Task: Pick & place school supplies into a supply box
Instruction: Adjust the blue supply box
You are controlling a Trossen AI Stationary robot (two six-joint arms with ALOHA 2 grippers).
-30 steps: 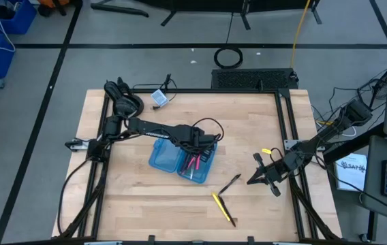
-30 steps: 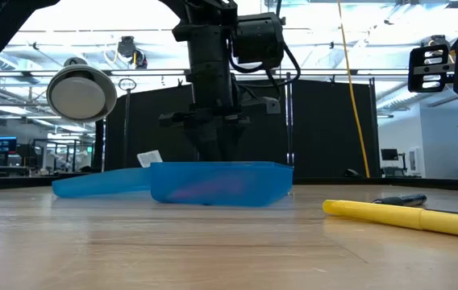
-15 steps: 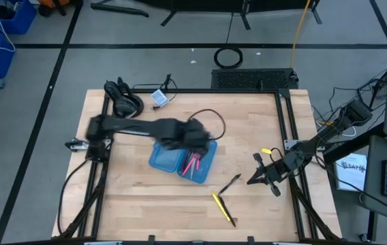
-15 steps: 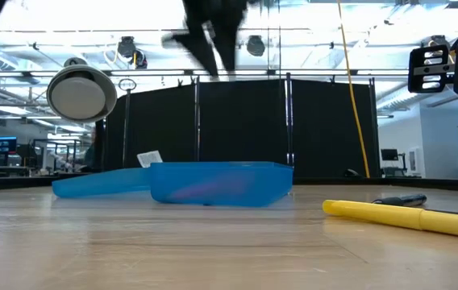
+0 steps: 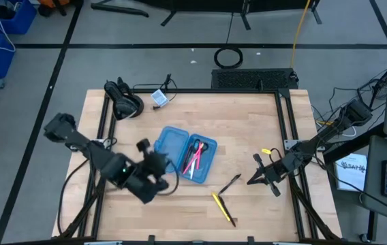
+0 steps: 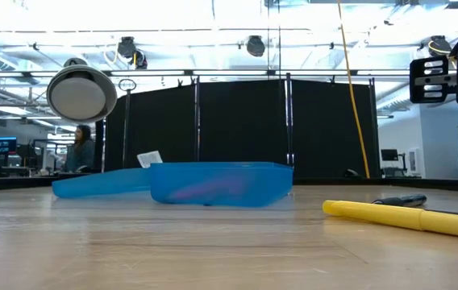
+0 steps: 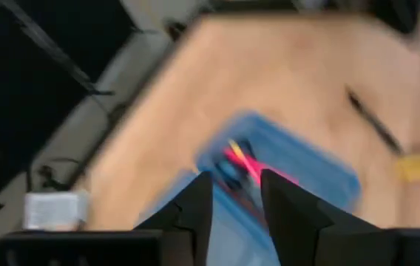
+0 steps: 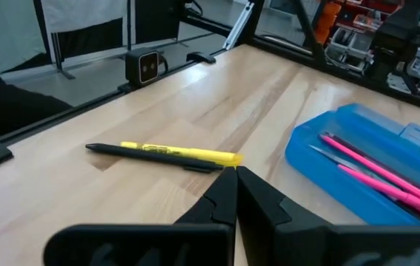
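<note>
The supply box (image 5: 183,153) lies open at mid-table, a translucent blue case. Its right half holds pink pens (image 5: 193,160) and the black-handled scissors (image 5: 202,145). A yellow pen (image 5: 223,207) and two black pens (image 5: 229,184) lie on the wood to the box's near right. My left gripper (image 5: 159,162) hangs above the table at the box's near left, open and holding nothing; its wrist view shows the fingers (image 7: 195,210) apart, with the box (image 7: 299,166) beyond. My right gripper (image 5: 251,180) waits shut near the right edge, its fingers (image 8: 225,196) pointing at the three pens.
Black cables and a headset-like bundle (image 5: 124,102) sit at the far left corner, with a small white-blue item (image 5: 159,97) beside them. A small yellow piece (image 5: 266,151) lies near the right rail. Bare wood stretches along the near edge and the far right.
My left gripper has risen off the box's right half and swung back toward the table's near left, rolling as it went; it has left the low view. The scissors now show lying in the box where the gripper stood.
</note>
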